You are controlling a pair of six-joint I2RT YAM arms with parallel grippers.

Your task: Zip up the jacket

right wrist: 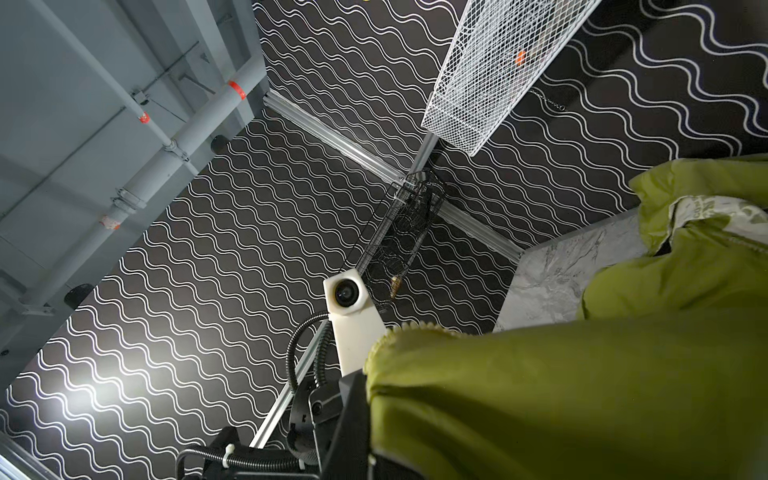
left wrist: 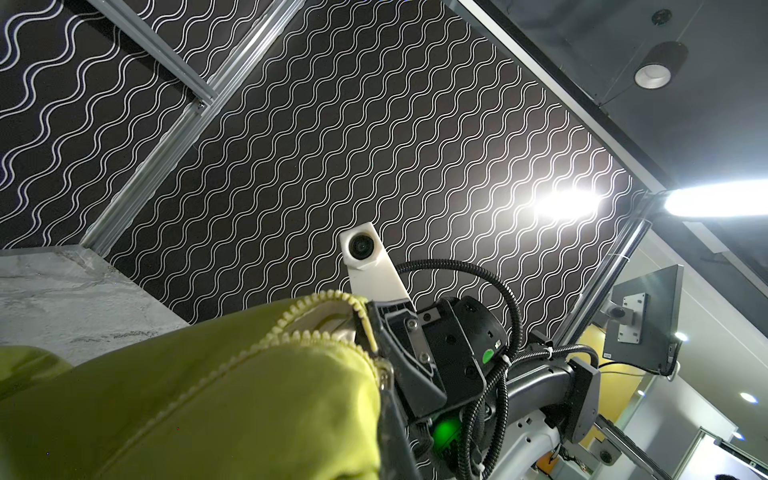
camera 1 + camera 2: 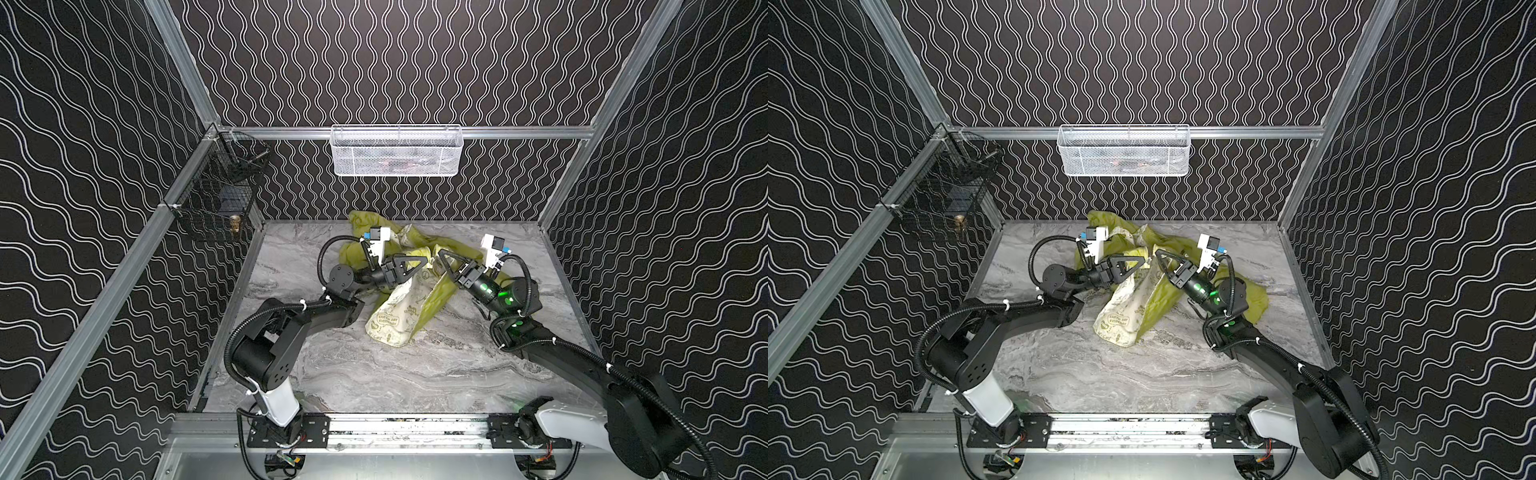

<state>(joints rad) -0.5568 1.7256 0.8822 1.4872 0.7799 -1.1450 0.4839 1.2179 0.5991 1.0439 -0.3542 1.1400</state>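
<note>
The jacket [image 3: 432, 301] is thin, matt yellow-green cloth, softly creased, with a cream printed lining. Its zipper teeth [image 2: 282, 320] look like pale plastic. The worktop [image 3: 374, 374] is smooth, grey and marble-patterned, with a faint sheen. At upper centre, the basket [image 3: 397, 150] is white-coated metal mesh.

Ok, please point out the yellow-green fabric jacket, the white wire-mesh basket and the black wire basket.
yellow-green fabric jacket [image 3: 395, 316]: in a top view, cream printed lining.
white wire-mesh basket [image 3: 365, 156]: in a top view, front wall.
black wire basket [image 3: 203, 216]: in a top view, mesh side.

Crumpled yellow-green jacket [image 3: 419, 286], cream lining exposed, zipper [image 2: 291, 328] seemingly partly open.
</note>
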